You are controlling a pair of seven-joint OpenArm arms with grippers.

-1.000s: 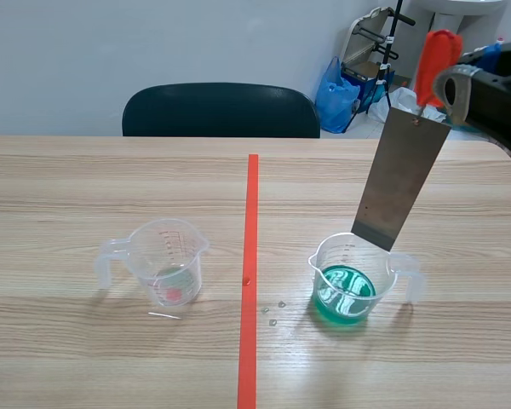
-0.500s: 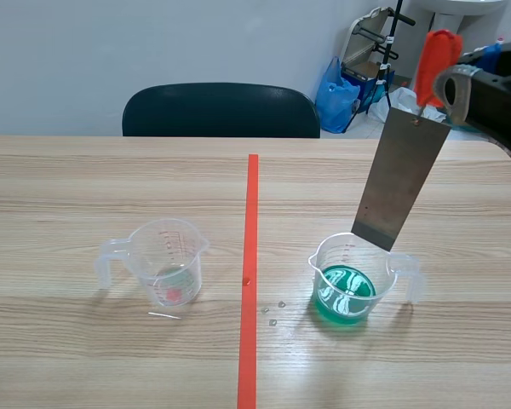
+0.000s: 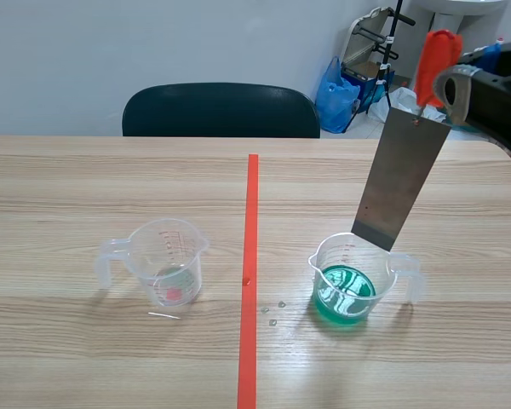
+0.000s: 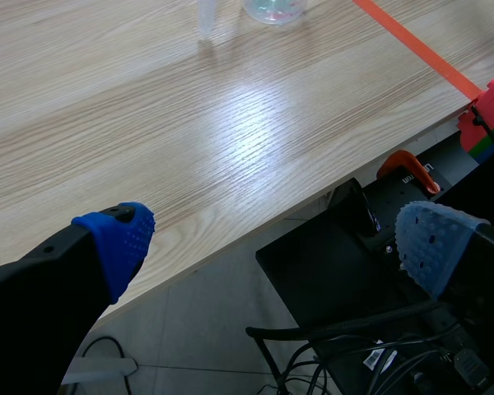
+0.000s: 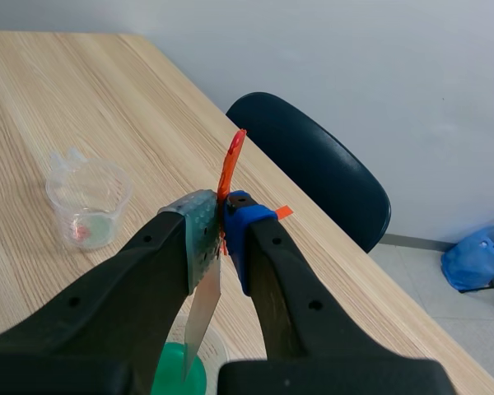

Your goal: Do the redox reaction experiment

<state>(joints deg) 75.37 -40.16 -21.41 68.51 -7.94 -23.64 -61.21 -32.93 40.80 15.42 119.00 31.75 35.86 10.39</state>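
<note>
Metal sheet (image 3: pixel 399 183) with red handle (image 3: pixel 434 55) hangs tilted at right, lower edge over cup of green liquid (image 3: pixel 347 285); right gripper (image 5: pixel 222 234) clamped where sheet meets handle. Left gripper (image 4: pixel 276 241) spread wide, holding nothing, past near table edge. Second clear cup (image 3: pixel 164 260) left of orange tape line (image 3: pixel 251 221). Droplets (image 3: pixel 272 315) beside line. Light wooden table (image 3: pixel 85 187); dark chair (image 3: pixel 221 111) behind, pale wall (image 3: pixel 153 43), blue bag (image 3: pixel 334 95) far right

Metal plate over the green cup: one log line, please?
right gripper: shut on grey metal plate with red handle; plate: over clear cup of green liquid; left gripper: open
</note>
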